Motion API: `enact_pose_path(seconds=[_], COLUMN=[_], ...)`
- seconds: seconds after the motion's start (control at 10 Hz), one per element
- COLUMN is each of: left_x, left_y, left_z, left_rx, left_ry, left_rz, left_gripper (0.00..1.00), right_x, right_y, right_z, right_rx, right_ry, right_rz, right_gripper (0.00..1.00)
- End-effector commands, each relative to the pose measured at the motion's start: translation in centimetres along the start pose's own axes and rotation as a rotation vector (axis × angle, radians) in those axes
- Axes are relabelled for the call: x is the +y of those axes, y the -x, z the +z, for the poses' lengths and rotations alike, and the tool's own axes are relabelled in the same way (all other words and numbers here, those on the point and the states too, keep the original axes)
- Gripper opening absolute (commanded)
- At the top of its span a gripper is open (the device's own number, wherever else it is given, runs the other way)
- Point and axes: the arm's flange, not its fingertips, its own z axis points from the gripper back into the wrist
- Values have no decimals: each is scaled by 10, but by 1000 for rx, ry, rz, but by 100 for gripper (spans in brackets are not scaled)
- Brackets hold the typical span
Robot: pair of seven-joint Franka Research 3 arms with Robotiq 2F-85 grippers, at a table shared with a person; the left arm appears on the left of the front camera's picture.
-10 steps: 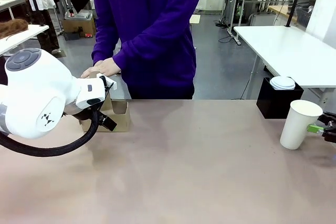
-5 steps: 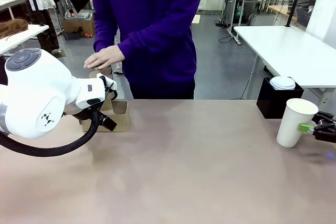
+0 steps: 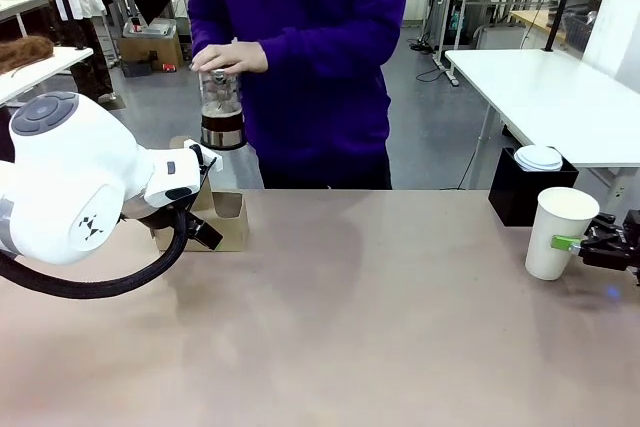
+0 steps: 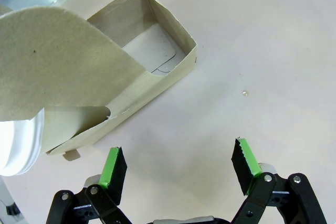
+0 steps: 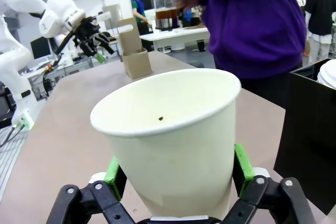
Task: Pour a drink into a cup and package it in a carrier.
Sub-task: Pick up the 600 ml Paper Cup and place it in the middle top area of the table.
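1. Since the cup (image 3: 550, 219) is thin white paper, empty and lidless, I judge it very light and easy to crush or tip. It stands upright on the desk (image 3: 380, 327) at the robot's far right, just in front of a black box (image 3: 508, 197) topped with white lids (image 3: 538, 158).
2. The right jaws are closing on it around the middle of the wall, a green pad at each side. That is probably stiffer than the rim, so a gentle squeeze should do. Once filled it will be heavier, and the rim will be the softest place to hold.
3. The drink (image 3: 222, 123) sits dark and low in a glass press pot (image 3: 222, 97), held above the desk's far left edge by the person's hand (image 3: 235, 57). Glass is rigid, slippery, breakable and fairly heavy.
4. The carrier (image 3: 228, 222) is brown cardboard on the desk's left. It is likely light enough to slide if nudged, and its upright handle looks the natural hold. One compartment lies open and empty. The left jaws are spread wide and hold nothing, over bare desk just beside it.
5. The desk is smooth and matte, with a broad bare stretch between carrier and cup. White tables stand in the workshop beyond.
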Motion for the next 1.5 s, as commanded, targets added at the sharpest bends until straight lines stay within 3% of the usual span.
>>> enact_pose_path(seconds=[0.0,0.1,0.5,0.6,0.9,1.1,1.4], left_x=[0,0,0,0,0,0,0], left_y=[0,0,0,0,0,0,0], left_z=[0,0,0,0,0,0,0], left_rx=[0,0,0,0,0,0,0], left_ry=[1,1,1,1,1,1,1], left_rz=[0,0,0,0,0,0,0], left_gripper=[100,100,100,100,100,100,100], right_x=[-9,0,-2,18,48,55,37], right_y=[-2,0,0,-23,-69,-79,-69], right_z=[-1,0,1,-12,-91,-144,-230], right_rx=[26,0,3,-38,-85,-115,-108], right_ry=[-21,0,-2,29,62,67,96], right_rz=[-71,0,-14,0,-32,-82,-81], right_gripper=[80,80,80,80,80,80,80])
